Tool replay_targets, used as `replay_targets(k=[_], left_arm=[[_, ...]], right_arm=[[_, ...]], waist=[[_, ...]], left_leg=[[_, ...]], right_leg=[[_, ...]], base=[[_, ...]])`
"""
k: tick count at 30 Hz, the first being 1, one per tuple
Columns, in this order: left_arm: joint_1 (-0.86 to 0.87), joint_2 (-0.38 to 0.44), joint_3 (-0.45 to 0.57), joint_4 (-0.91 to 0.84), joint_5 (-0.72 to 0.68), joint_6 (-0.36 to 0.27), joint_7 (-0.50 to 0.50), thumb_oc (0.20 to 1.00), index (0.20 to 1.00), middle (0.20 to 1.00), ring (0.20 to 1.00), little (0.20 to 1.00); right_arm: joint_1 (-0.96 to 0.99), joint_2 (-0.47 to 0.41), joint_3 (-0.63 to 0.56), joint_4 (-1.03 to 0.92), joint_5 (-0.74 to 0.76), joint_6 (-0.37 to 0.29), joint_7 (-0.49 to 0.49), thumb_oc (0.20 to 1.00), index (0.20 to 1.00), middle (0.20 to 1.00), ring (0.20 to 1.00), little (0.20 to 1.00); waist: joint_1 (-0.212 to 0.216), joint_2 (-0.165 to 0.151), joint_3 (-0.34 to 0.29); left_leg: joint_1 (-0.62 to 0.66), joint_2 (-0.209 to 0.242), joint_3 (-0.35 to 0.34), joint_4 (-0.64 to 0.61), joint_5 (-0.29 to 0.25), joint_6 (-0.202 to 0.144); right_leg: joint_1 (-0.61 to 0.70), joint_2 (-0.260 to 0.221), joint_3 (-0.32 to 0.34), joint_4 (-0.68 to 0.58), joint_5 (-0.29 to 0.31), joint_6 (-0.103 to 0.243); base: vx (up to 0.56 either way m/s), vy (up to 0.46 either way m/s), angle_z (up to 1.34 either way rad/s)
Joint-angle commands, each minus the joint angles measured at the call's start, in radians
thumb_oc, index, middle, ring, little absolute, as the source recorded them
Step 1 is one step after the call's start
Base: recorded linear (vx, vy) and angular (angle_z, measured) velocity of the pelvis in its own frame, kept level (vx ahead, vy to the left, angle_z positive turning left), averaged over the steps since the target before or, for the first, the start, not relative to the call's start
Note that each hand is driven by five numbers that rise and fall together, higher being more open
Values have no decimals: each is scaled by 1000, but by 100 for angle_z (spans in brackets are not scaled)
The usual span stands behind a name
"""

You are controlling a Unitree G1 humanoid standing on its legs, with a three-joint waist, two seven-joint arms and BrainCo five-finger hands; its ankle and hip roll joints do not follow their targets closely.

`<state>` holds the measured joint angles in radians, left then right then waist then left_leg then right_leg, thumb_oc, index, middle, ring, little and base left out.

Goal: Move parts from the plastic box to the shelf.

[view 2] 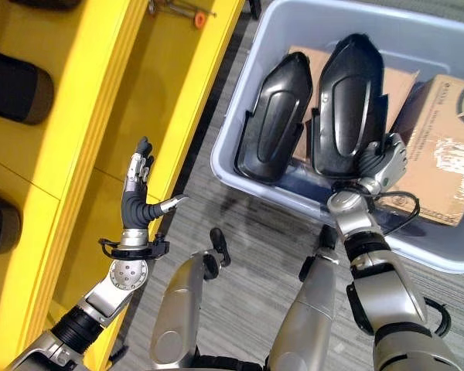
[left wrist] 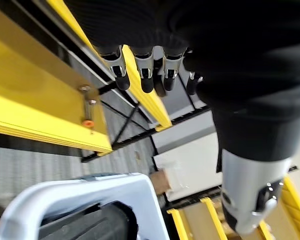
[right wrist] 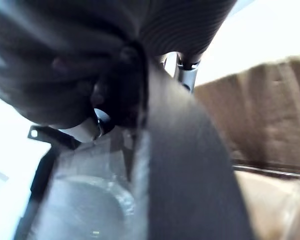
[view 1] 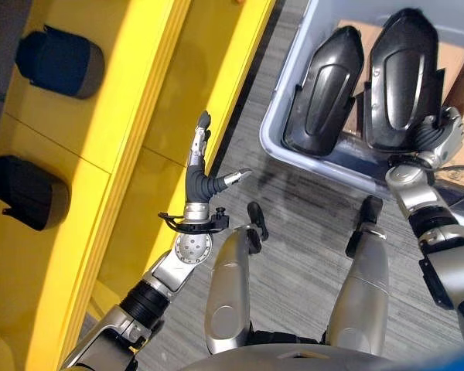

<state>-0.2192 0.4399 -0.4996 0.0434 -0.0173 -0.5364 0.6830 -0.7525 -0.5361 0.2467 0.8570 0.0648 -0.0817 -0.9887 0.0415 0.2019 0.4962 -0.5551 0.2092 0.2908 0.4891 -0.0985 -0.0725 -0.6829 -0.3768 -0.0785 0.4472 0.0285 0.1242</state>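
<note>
Two long black moulded parts stand side by side in the grey plastic box [view 2: 233, 179]: the left part [view 2: 274, 116] and the taller right part [view 2: 348, 100]. My right hand [view 2: 380, 161] is at the lower right edge of the right part [right wrist: 190, 175], fingers and thumb curled round that edge. At least three more black parts [view 1: 58, 62] [view 1: 27, 189] lie on the yellow shelf [view 1: 124, 116]. Beside the shelf's front edge my left hand [view 1: 199, 176] is raised with straight fingers [left wrist: 140, 70], open and holding nothing.
Cardboard boxes [view 2: 448, 139] fill the plastic box behind and to the right of the parts. A small tool with an orange tip [view 2: 189, 11] lies on the far shelf board. Grey carpet [view 1: 294, 232] runs between shelf and box.
</note>
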Motion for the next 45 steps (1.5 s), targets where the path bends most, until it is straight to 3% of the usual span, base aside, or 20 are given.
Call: replay_targets(k=[1,7,8,15,19,21,25,28,30,39,45], left_arm=[[23,10,33,-60,17,-64,27,1000,1000,1000,1000,1000],[42,12,42,-59,26,-55,77,1000,1000,1000,1000,1000],[36,13,46,-59,20,-53,74,1000,1000,1000,1000,1000],[47,10,44,-40,29,-65,76,1000,1000,1000,1000,1000],[57,11,50,-42,40,-67,81,1000,1000,1000,1000,1000],[67,11,60,-42,49,-65,89,1000,1000,1000,1000,1000],[78,9,77,-42,53,-54,106,1000,1000,1000,1000,1000],[108,7,98,-40,70,-43,122,1000,1000,1000,1000,1000],[143,11,127,-45,93,-35,144,1000,1000,1000,1000,1000],[186,11,149,-38,110,-22,164,1000,1000,1000,1000,1000],[207,7,151,-39,131,-27,180,1000,1000,1000,1000,1000]], right_arm=[[-23,-15,-14,-151,-120,-102,-67,200,200,200,200,200],[38,2,-48,-353,-157,-88,-81,200,200,200,200,200],[32,2,-50,-358,-155,-87,-79,200,200,200,200,200],[14,12,-63,-363,-116,-88,-14,200,200,200,200,200],[22,32,-76,-365,101,-145,116,200,200,200,200,200],[46,59,-82,-385,247,-196,248,200,200,200,200,200],[80,99,-73,-437,393,-201,416,200,200,200,200,200],[137,139,-33,-517,461,-180,532,200,200,200,200,200],[200,172,20,-622,508,-162,599,200,200,200,200,200],[233,217,104,-705,625,-58,696,200,200,200,200,200],[266,233,141,-764,690,-28,729,200,200,200,200,200]], waist=[[0,0,24],[-18,-30,24],[-17,-30,24],[-2,-52,24],[5,-64,24],[5,-72,24],[3,-84,24],[2,-98,4],[11,-128,-39],[60,-159,-103],[95,-172,-94]], left_leg=[[52,-3,-30,-92,51,3],[157,-4,-27,-133,60,-1],[146,-1,-19,-142,82,9],[218,-1,-33,-165,89,5],[256,0,-41,-179,95,2],[287,2,-40,-193,99,1],[328,3,-39,-209,103,-1],[371,10,-38,-236,114,-5],[406,34,-43,-298,145,-18],[453,52,-71,-341,171,-26],[433,35,-103,-309,162,-17]], right_leg=[[60,19,-53,120,-102,-16],[167,20,-67,100,-110,-14],[156,23,-75,91,-89,-25],[241,30,-102,80,-98,-31],[284,30,-114,75,-104,-36],[318,30,-121,62,-105,-38],[358,30,-126,51,-106,-41],[406,31,-133,23,-105,-46],[453,39,-154,-41,-85,-42],[551,45,-224,-89,-89,-48],[576,31,-252,-103,-71,-32]], base=[[30,43,0],[17,22,1],[-40,-3,4],[12,-2,5],[23,23,7],[21,40,3],[23,39,-1],[105,102,1],[86,43,10],[55,78,13],[-6,180,18]])
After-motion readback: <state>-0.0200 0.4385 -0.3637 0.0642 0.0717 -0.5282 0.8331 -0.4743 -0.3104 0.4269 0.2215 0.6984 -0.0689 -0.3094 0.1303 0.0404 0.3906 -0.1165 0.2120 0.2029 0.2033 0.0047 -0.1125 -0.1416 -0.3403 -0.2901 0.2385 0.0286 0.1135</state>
